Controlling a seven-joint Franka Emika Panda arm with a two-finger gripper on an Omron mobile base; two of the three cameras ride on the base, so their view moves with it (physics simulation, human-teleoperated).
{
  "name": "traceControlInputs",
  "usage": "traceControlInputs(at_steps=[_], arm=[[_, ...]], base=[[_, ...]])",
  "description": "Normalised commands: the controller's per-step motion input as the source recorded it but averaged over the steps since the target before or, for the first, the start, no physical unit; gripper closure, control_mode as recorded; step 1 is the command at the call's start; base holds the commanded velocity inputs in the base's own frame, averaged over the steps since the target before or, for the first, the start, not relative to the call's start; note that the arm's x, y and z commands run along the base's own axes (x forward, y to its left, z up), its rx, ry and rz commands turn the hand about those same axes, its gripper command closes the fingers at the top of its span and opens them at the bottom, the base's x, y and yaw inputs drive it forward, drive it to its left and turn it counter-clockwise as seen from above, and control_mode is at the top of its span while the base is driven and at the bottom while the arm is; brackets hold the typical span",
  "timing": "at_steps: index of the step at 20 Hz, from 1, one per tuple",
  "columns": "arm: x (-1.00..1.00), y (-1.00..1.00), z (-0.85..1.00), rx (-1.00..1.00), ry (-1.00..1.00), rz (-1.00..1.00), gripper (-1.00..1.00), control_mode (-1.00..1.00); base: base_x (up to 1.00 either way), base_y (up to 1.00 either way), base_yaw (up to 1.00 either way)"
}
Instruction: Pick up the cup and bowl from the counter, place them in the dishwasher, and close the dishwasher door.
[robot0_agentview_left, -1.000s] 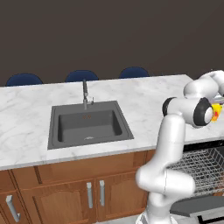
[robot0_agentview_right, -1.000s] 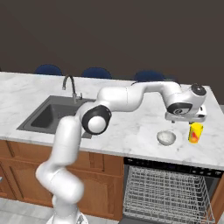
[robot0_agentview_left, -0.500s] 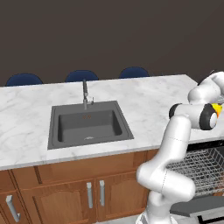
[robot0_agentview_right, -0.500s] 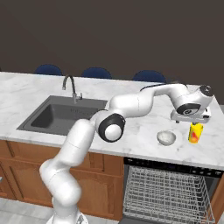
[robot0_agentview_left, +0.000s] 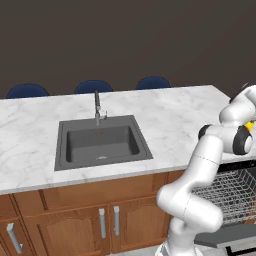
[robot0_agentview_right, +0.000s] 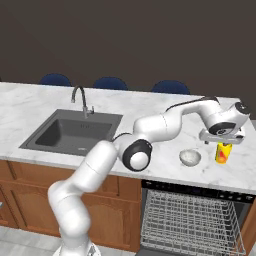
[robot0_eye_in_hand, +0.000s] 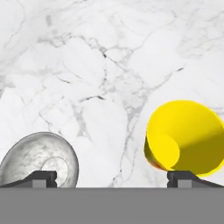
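Bowl (robot0_eye_in_hand: 39, 159) interior faces the hand camera, beside cup (robot0_eye_in_hand: 183, 138).

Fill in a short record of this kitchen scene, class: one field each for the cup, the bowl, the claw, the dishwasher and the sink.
cup: yellow cup upright on the counter, right of the bowl
bowl: white-grey bowl on the counter, apart from the cup
claw: claw open, holding nothing, above the cup
dishwasher: dishwasher open, wire rack holds no dishes where visible
sink: dark grey sink set in the counter, left of the bowl
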Motion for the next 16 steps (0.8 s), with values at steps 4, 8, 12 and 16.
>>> traceControlInputs(at_steps=[4, 8, 12, 16], arm=[[0.14, -0.11, -0.19, -0.03, 0.00, 0.02, -1.00, -1.00], [0.26, -0.10, -0.19, -0.06, 0.00, 0.02, -1.00, -1.00], [0.31, -0.08, -0.20, -0.06, 0.00, 0.02, -1.00, -1.00], [0.27, -0.03, -0.22, -0.03, 0.00, 0.01, -1.00, -1.00]], base=[[0.00, 0.00, 0.00], [0.00, 0.00, 0.00], [0.00, 0.00, 0.00], [0.00, 0.00, 0.00]])
